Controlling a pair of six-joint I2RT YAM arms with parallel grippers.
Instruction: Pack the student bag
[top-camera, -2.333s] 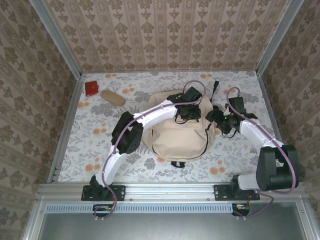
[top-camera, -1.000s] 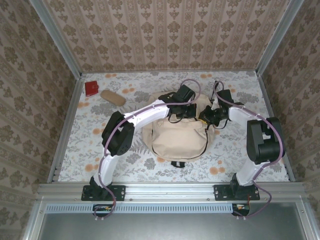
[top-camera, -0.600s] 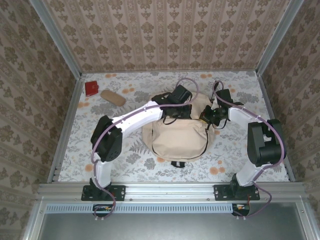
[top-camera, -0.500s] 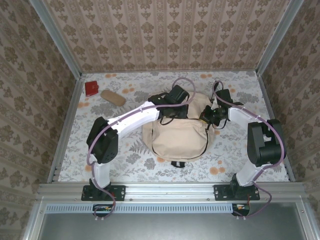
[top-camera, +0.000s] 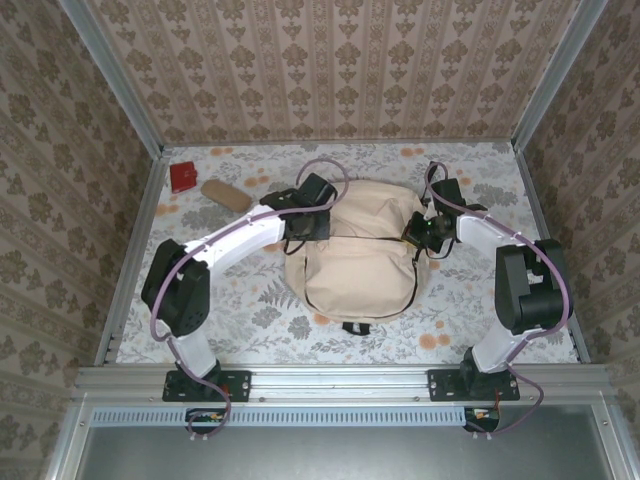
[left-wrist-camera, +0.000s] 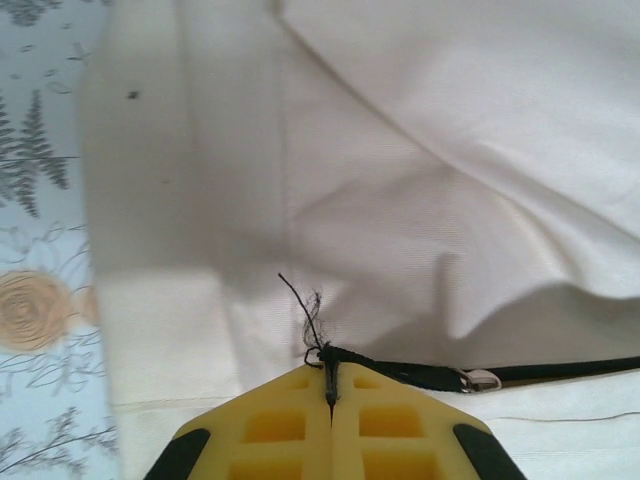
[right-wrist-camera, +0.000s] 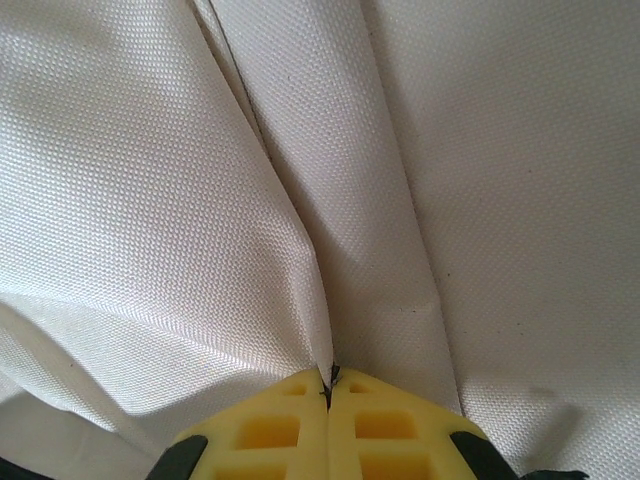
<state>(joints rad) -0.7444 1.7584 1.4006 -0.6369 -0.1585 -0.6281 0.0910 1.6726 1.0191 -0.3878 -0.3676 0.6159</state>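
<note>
The left end effector (left-wrist-camera: 330, 388) clamps the bag's (top-camera: 360, 262) zip pull (left-wrist-camera: 420, 375), seemingly to work the zip. The right end effector (right-wrist-camera: 328, 388) pinches a fold (right-wrist-camera: 300, 250), likely bracing it.

In both wrist views we find the large beige fabric backpack (left-wrist-camera: 420, 180) cut off by the picture edges. Its thin black cord (left-wrist-camera: 570, 369) runs out past the right edge, and its near end vanishes between the pressed-together yellow pads of the left gripper (left-wrist-camera: 329, 378). From above, the small red object (top-camera: 183, 177) is too small for us to identify.
</note>
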